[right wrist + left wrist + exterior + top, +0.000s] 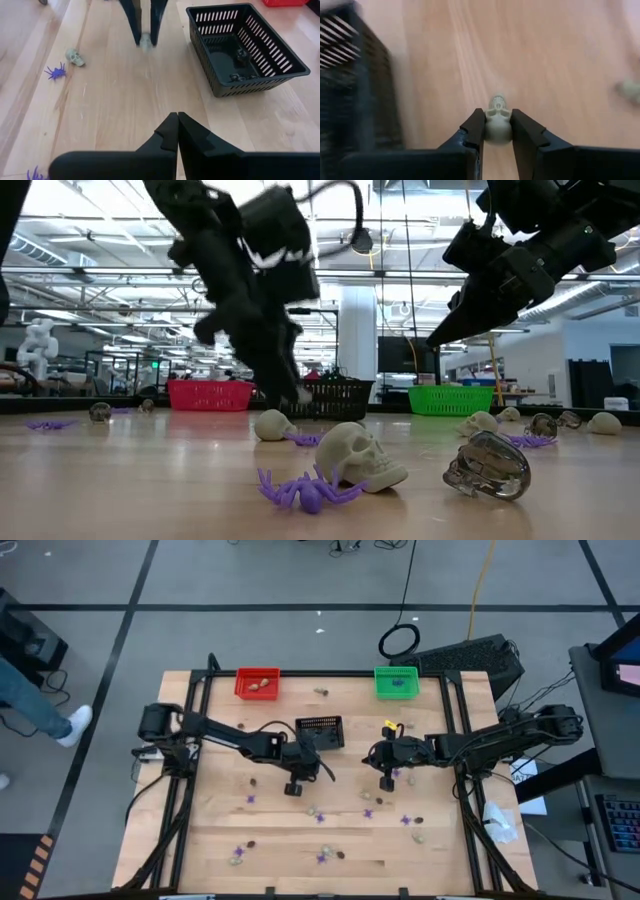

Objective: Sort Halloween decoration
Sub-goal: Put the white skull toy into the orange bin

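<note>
The left gripper [498, 131] hangs above the table [300, 840] at the black basket's [320, 730] seven o'clock, its fingers closed on a beige skull [497, 120]. The right gripper [177, 131], toward three o'clock of it, has its fingers pressed together, holding nothing. Purple spiders [305, 488], beige and dark skulls [490, 465] lie scattered toward six o'clock.

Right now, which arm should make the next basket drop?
Left. Its hand is shut on a beige skull, just beside the black basket. The right hand is shut and holds nothing.
</note>
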Tool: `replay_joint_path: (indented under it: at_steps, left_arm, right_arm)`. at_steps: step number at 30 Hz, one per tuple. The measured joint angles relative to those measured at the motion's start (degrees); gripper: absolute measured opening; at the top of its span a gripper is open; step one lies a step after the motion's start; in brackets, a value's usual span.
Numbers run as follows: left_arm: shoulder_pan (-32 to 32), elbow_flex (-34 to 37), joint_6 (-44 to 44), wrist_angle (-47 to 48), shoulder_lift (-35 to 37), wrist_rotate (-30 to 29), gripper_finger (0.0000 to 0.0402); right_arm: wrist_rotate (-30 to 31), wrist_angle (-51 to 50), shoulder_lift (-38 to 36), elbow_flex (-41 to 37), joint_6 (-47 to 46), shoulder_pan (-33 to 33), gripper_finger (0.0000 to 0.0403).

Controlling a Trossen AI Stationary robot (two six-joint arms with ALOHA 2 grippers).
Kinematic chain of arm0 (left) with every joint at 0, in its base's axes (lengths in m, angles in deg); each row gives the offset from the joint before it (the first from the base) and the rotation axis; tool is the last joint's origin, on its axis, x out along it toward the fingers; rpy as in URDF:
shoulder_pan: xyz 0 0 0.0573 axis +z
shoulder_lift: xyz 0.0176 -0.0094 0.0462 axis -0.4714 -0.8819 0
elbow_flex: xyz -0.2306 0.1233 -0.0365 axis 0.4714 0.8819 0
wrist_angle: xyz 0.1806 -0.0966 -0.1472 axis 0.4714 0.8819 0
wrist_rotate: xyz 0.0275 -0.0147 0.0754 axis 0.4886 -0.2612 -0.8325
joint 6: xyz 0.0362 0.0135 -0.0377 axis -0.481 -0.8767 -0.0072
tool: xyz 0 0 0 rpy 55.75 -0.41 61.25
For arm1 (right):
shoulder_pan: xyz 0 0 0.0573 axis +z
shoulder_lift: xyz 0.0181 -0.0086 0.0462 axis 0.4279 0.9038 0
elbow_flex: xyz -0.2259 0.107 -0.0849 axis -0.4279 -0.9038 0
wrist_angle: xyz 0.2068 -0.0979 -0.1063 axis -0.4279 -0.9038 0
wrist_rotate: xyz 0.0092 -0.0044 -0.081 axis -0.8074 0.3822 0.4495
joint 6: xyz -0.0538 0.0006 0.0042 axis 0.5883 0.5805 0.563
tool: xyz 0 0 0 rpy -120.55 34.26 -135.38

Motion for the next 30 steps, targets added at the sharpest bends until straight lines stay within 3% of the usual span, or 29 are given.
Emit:
replay_joint_path:
  at_steps: [10,18,24,30]
  left_arm:
    - [4.0,0.0,4.3,12.1,16.5,-6.3,0.0059]
    - [17.0,0.0,9.3,22.1,26.7,-14.2,0.0059]
    - [32.9,0.0,9.8,25.4,25.9,-15.2,0.0059]
    - [46.4,0.0,4.9,19.9,19.2,-8.6,0.0059]
  right_arm:
    - [0.0,-0.3,0.0,0.0,-0.2,0.0,0.0000]
    - [0.0,-0.3,0.0,0.0,-0.2,0.1,0.0000]
    - [0.0,-0.2,0.0,0.0,-0.2,0.1,0.0000]
    - [0.0,0.2,0.0,0.0,-0.2,0.1,0.0000]
